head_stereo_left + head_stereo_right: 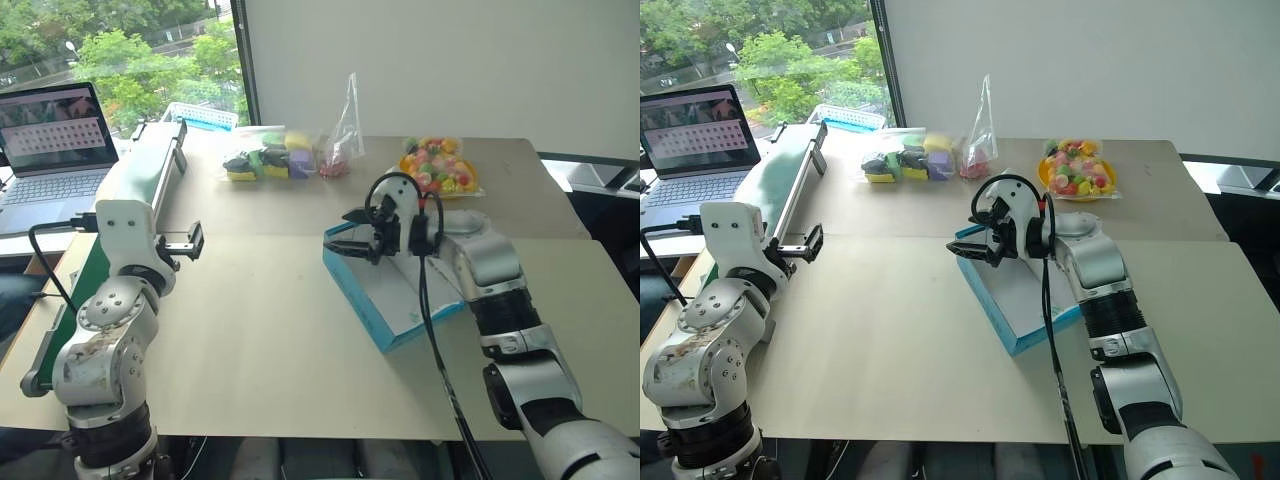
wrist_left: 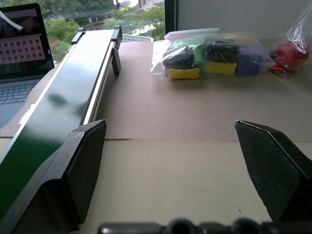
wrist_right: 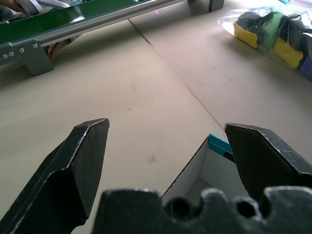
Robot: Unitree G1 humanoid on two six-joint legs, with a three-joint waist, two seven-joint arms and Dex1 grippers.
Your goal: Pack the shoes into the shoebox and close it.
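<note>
Shoebox (image 1: 395, 295) found lying open on tan table (image 1: 250, 340), teal walls and white inside showing, set askew. Taken as landmark for all that follows. Right gripper (image 1: 362, 244) found over far end of shoebox, black fingers (image 3: 80, 161) spread wide, nothing between them; corner of box wall seen just beneath, white inside and teal edge. Left gripper (image 1: 185, 243) found well to left of shoebox, held above bare table, likewise spread wide and grasping nothing. Green conveyor (image 1: 120, 200) noted beyond left gripper, farther left of shoebox, laptop (image 1: 50, 150) past that. Clear bag of coloured blocks (image 1: 265, 158) noted behind shoebox, small bag of red items (image 1: 338, 150) beside it, bag of sweets (image 1: 440, 168) behind and to right
</note>
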